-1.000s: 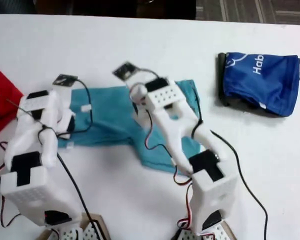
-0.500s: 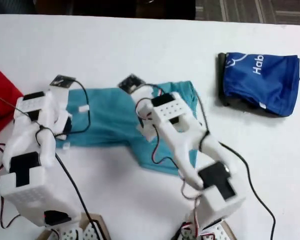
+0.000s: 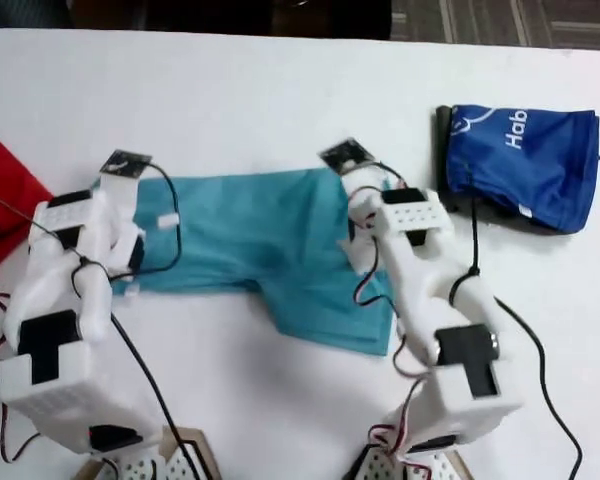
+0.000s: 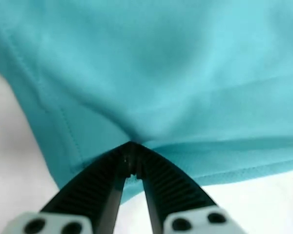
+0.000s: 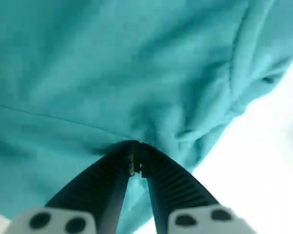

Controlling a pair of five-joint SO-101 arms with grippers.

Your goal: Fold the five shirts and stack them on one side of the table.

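**Right hand smoothing the teal shirt: keep it taut and level**

The left hand [image 4: 132, 165] is clamped together on a ridge of fabric near a stitched hem, jaws meeting with cloth bunched between them. The right hand [image 5: 136, 163] is likewise closed, but pressed on top of the same cloth, close to a rumpled edge. Between them the teal shirt [image 3: 250, 235] lies spread across the middle of the frame in the high view. The left arm is at its left end and the right arm at its right end. A lobe of cloth sags toward the bottom centre.

The step in hand looks like smoothing the shirt flat with the right hand. To do it well, the left hand should stay put while the right sweeps outward over the cloth, so the span between them stays stretched without wrinkling. The sagging lobe may stay uneven unless it is smoothed too.

A folded blue shirt [image 3: 525, 160] sits at the upper right of the table [image 3: 230, 90], and a red shirt [image 3: 0, 205] lies at the left edge.
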